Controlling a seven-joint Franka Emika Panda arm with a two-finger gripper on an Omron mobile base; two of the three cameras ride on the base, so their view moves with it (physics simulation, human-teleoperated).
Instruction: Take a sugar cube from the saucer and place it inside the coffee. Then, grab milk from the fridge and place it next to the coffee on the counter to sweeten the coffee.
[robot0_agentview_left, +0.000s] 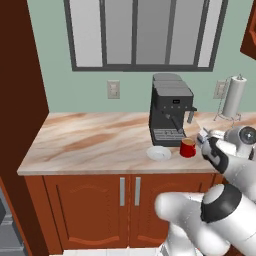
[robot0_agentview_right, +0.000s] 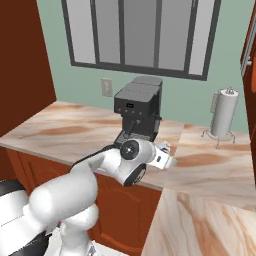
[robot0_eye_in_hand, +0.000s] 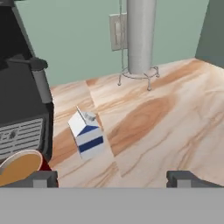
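The two-finger claw (robot0_eye_in_hand: 112, 178) is spread wide and holding nothing, with the small white gable-top milk carton with a blue band (robot0_eye_in_hand: 87, 135) standing free on the beige marbled stone counter (robot0_eye_in_hand: 175, 127) ahead of the fingertips. The carton sits just beside the little red mug of brown coffee (robot0_eye_in_hand: 21, 167), right by the black-grey coffee machine (robot0_eye_in_hand: 22, 105). The white arm reaches low over the counter edge, hand roughly level.

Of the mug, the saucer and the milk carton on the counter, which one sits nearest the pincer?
The milk carton, white with a blue band, standing right in front of the open pincer. The red mug sits beside it by the coffee machine; the white saucer lies farther off.
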